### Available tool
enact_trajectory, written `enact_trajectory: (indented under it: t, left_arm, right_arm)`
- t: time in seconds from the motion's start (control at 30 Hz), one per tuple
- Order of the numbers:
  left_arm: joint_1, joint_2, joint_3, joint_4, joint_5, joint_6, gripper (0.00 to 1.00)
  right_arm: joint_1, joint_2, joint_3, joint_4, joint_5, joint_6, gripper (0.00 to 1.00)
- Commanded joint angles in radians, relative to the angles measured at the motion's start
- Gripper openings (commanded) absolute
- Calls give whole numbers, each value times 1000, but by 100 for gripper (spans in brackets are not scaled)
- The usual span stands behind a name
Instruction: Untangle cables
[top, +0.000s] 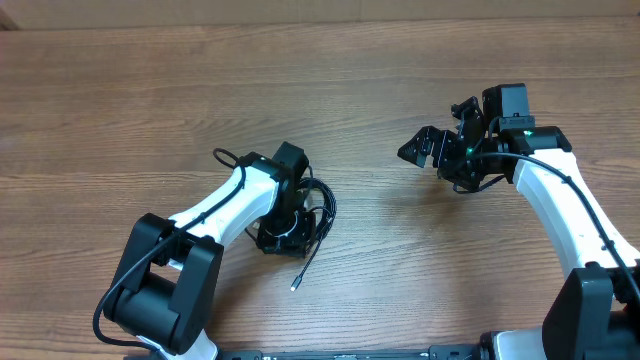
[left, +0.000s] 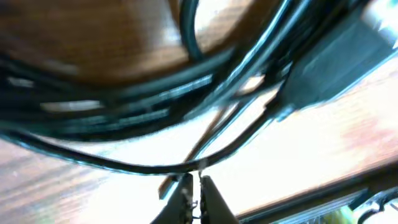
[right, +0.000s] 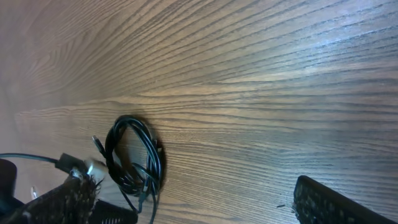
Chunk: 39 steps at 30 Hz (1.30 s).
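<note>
The cables (top: 318, 208) are thin black cords bundled in a loose coil at the table's middle, and one silver-tipped end (top: 296, 287) trails toward the front edge. My left gripper (top: 283, 232) stands right over the coil's left side. In the left wrist view the left gripper (left: 195, 179) is shut, with one thin strand (left: 143, 167) sagging across its tips, and a black plug (left: 336, 59) lies behind. My right gripper (top: 428, 148) hangs open to the right, well apart from the coil. The right wrist view shows the coil (right: 134, 158) beyond the right gripper (right: 214, 208), which holds nothing.
Bare wood-grain tabletop (top: 400, 70) surrounds the coil except on its left. The left arm's white link (top: 215, 205) stretches from the front left toward the coil. The right arm's white link (top: 565, 205) runs along the right edge.
</note>
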Motion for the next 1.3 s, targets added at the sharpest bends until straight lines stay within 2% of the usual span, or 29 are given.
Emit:
enact_trajectory:
  t: [0.0, 0.17, 0.4, 0.43, 0.5, 0.63, 0.73, 0.83, 1.0, 1.27]
  left_arm:
    - [-6, 0, -10, -27, -21, 81, 10]
    - [-4, 0, -10, -8, -79, 48, 4]
    - [3, 0, 1, 89, -64, -23, 18]
    - [5, 0, 11, 87, -61, -4, 17]
    - [10, -1, 37, 68, -24, 80, 4]
    - [19, -2, 104, 43, 35, 187, 4]
    - [20, -2, 118, 76, 32, 193, 13]
    - [19, -2, 118, 128, 0, 189, 15]
    - [19, -1, 116, 180, -97, 100, 5]
    - [-9, 5, 82, 210, -99, 68, 4]
  right_arm:
    - [5, 1, 21, 3, 4, -1, 100]
    - [5, 1, 20, 3, 5, -1, 100]
    - [5, 1, 21, 5, 5, -1, 100]
    - [5, 1, 21, 5, 5, -1, 100]
    - [5, 1, 21, 5, 10, -1, 100]
    - [5, 1, 21, 3, 27, -1, 100]
    - [5, 1, 21, 3, 27, 0, 100]
    - [5, 1, 21, 3, 27, 0, 100]
    - [5, 1, 21, 3, 27, 0, 100]
    - [5, 1, 21, 3, 27, -1, 100]
